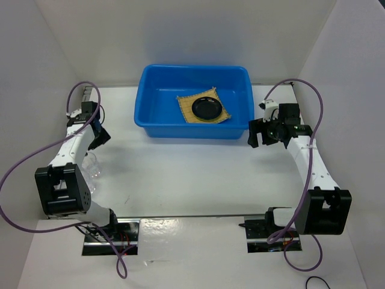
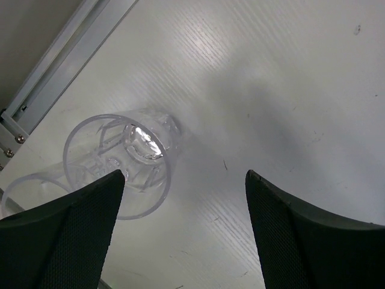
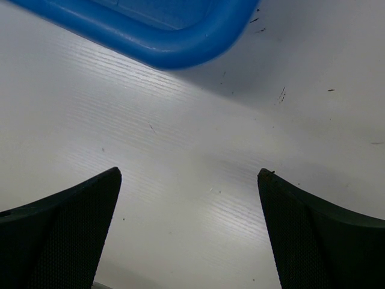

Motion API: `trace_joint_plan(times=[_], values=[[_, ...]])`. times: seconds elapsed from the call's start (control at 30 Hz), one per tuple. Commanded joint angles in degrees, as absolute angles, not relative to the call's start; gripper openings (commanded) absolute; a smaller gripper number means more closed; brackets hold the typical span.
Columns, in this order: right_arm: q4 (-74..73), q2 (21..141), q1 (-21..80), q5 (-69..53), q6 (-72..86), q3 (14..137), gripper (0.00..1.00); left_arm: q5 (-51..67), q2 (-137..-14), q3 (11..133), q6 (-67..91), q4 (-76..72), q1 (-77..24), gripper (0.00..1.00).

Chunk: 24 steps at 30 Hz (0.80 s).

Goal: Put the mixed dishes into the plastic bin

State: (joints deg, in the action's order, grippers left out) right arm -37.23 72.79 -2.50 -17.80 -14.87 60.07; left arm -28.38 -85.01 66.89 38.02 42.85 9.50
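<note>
The blue plastic bin stands at the back centre of the table. Inside it a tan woven mat lies flat with a black dish on top. A clear glass cup stands on the table at the left, just ahead of my left finger and partly in line with the gap; from above the same cup is faint. A second clear rim shows beside it. My left gripper hovers open with part of the clear cup and bare table showing between its fingers. My right gripper is open and holds nothing, just off the bin's right front corner.
White walls close in the table on the left, back and right. An aluminium rail runs along the left wall close to the cups. Purple cables loop out from both arms.
</note>
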Motion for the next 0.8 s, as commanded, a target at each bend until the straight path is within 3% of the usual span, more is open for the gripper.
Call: trace_joint_plan(times=[0.0, 0.13, 0.33, 0.4, 0.5, 0.63, 0.77], values=[[-34.7, 73.6, -2.8, -17.9, -15.4, 60.7, 0.98, -26.8, -87.1, 66.7, 39.5, 43.5, 9.3, 0.88], [-34.7, 73.6, -2.8, -17.9, -15.4, 60.7, 0.98, -23.7, -89.9, 66.7, 37.5, 42.5, 9.3, 0.88], [-34.7, 74.1, -2.8, -17.9, -15.4, 60.7, 0.98, -20.8, -94.2, 66.7, 36.4, 42.5, 9.8, 0.79], [-34.7, 74.1, -2.8, -17.9, -15.4, 60.7, 0.98, -20.1, -94.8, 66.7, 35.9, 41.9, 10.5, 0.55], [-34.7, 74.7, -2.8, -17.9, -15.4, 60.7, 0.98, -17.8, -97.1, 67.9, 33.3, 40.7, 12.1, 0.0], [-34.7, 75.2, -2.8, -17.9, -15.4, 60.7, 0.98, -20.9, -97.4, 75.1, 33.2, 43.9, 14.2, 0.0], [-34.7, 75.2, -2.8, -17.9, -15.4, 60.7, 0.98, -20.0, -87.5, 85.0, 34.1, 44.6, 12.5, 0.0]])
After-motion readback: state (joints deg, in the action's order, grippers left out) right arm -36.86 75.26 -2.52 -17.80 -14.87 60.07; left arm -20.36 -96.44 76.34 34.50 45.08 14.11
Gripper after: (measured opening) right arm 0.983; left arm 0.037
